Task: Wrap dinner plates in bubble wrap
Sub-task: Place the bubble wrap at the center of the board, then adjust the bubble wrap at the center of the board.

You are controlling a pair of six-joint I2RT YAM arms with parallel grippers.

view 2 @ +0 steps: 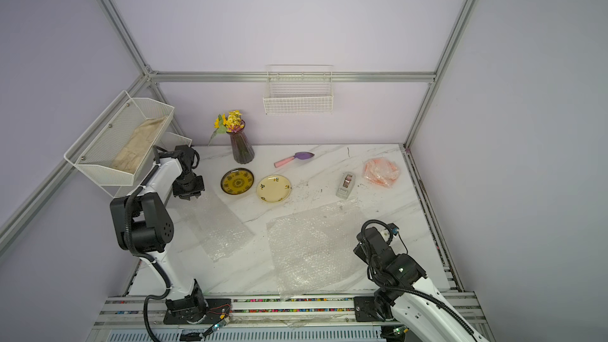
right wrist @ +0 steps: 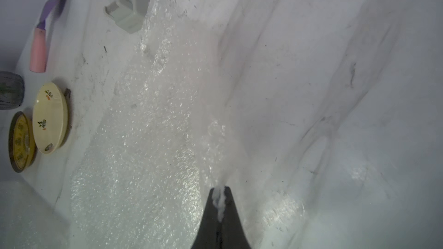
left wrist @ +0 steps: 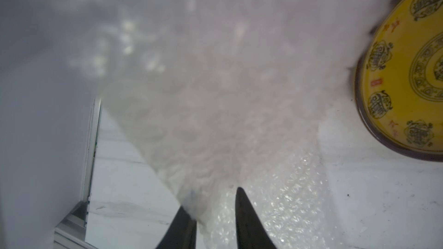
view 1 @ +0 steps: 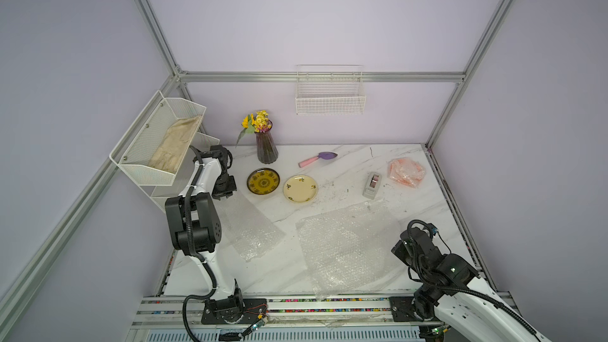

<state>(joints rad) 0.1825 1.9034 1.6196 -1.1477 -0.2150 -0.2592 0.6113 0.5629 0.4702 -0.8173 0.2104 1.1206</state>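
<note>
pinching the right edge of the large bubble wrap sheet [view 1: 345,245], the right gripper [right wrist: 219,192] has its jaws closed on a white pucker of the plastic, while the rest of that sheet lies spread on the marble table [view 1: 418,212]. the left gripper [left wrist: 214,202] sits over the far end of the small bubble wrap sheet [view 1: 253,228], fingers parted, wrap lying in the gap and a raised fold blurring over one tip. just beside it lies the yellow plate [view 1: 263,181], with the cream plate [view 1: 300,188] just beside that, both bare on the table. the orange plate [view 1: 406,172] shows through crinkled wrap near the far right corner, close to the tape dispenser [view 1: 372,185]
</note>
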